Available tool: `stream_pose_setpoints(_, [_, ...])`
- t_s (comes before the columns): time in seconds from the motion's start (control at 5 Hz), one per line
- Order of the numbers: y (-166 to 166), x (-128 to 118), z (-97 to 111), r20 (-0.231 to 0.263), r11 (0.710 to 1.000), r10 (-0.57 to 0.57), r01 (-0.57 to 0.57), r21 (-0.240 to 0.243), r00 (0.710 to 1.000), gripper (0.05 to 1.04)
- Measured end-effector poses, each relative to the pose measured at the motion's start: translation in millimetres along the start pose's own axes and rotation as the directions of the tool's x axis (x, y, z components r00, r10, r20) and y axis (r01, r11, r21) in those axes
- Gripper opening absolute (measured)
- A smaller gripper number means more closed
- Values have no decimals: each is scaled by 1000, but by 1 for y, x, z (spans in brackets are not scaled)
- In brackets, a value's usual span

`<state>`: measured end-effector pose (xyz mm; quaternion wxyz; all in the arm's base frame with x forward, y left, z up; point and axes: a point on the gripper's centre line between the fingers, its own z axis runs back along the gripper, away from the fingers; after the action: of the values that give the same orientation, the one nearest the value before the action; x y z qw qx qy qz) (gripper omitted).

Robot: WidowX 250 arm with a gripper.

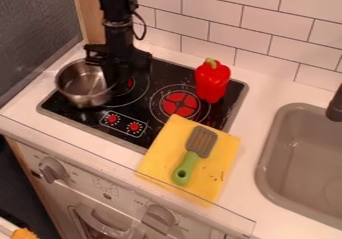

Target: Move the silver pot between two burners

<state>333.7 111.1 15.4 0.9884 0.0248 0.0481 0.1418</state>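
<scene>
The black two-finger gripper (119,73) hangs at the right rim of the round silver metal pot (83,86); whether it grips cannot be told. The pot sits at the left of the black cooktop (151,119). Rightward, a red toy bell pepper (212,83) stands upright. In front, a green-handled grey spatula (200,142) lies on a yellow cloth (160,152). Marks on the white oven panel (123,195) are too small to read.

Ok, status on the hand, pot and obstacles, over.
Hand by right rim of silver pot. Pot upright, left end of cooktop. Possible obstacle: red bell pepper beside right burner.
</scene>
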Motion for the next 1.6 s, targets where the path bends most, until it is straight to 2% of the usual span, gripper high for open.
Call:
stream_pose_setpoints(0.2, [-16,-1,14,22,1000,12,-12,12,1000,82])
stream_pose_setpoints(0.4, [-55,-3,60,145,1000,15,-14,-9,989,80])
stream_pose_setpoints(0.6, [-83,1,73,198,999,-4,13,-45,980,79])
stream_pose_setpoints(0.8, [-112,24,91,274,991,-106,125,-53,956,79])
stream_pose_setpoints(1.0, [-115,42,76,224,987,-148,157,-22,963,79])
stream_pose_setpoints(1.4, [-95,48,53,139,991,-118,124,-40,983,79])
stream_pose_setpoints(1.6, [-96,43,46,117,991,-123,129,-44,985,79])
